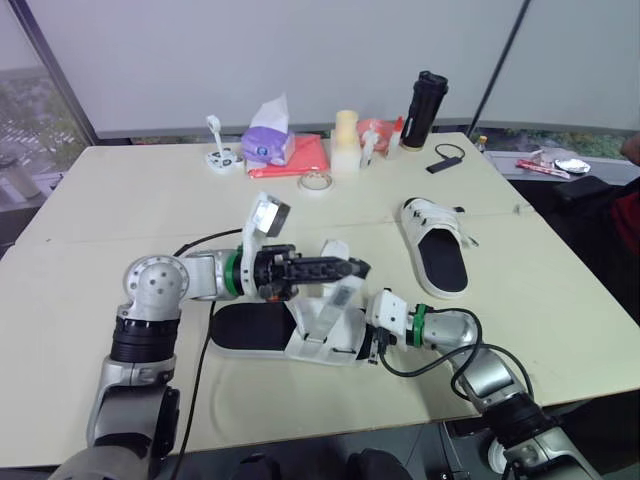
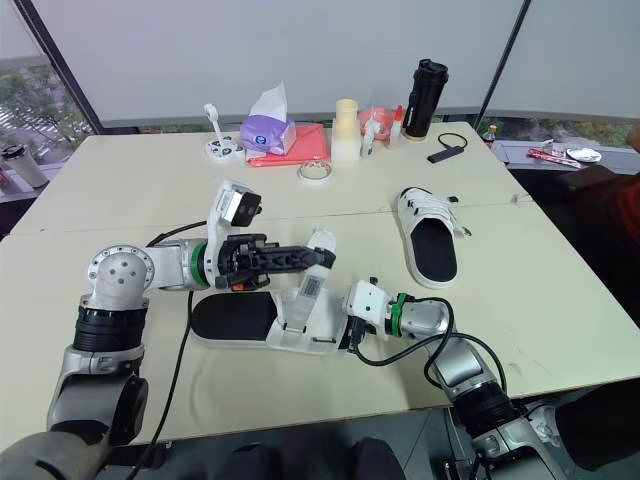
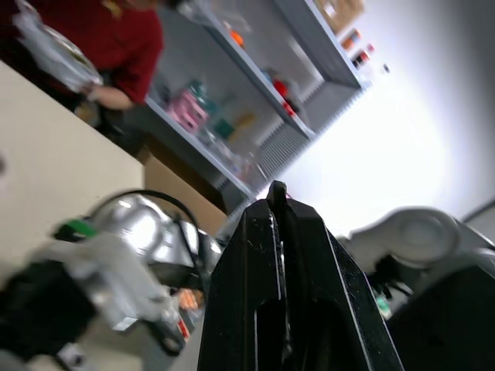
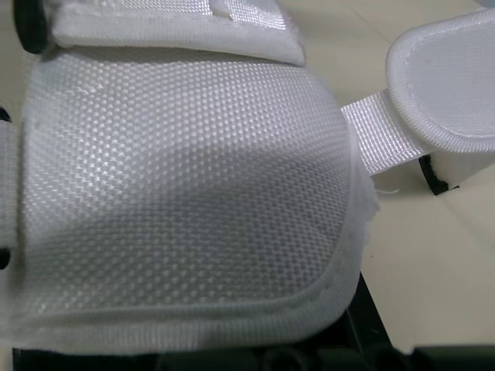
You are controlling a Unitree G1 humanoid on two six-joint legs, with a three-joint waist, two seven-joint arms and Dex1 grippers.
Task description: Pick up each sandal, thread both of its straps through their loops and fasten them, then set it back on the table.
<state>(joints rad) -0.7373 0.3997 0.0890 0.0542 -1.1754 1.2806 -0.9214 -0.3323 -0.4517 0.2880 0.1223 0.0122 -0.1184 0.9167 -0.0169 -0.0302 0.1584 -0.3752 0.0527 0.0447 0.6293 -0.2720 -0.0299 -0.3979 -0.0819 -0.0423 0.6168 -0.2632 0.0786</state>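
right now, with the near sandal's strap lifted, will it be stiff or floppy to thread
Probably floppy: the strap is flat woven fabric, hanging from the left gripper down to the sandal. Its padded end looks thicker, so it may keep some shape. Likely light: a fingertip pinch holds it up.

The left arm (image 1: 150, 300), at the lower left of the frame, is built of silver-grey metal segments, with a round joint cap (image 1: 155, 282) pierced by small dark holes and a black band (image 1: 135, 342) below it. A green ring (image 1: 232, 272) circles its wrist, and a white camera block (image 1: 268, 213) sits above. The left gripper (image 1: 360, 268) has long black ribbed fingers. A black cable (image 1: 201, 365) hangs beside the arm. The right arm (image 1: 490, 378), at the lower right, is silver too, with a green collar (image 1: 419, 322), a white wrist block (image 1: 386, 312) and a looping black lead (image 1: 415, 374).
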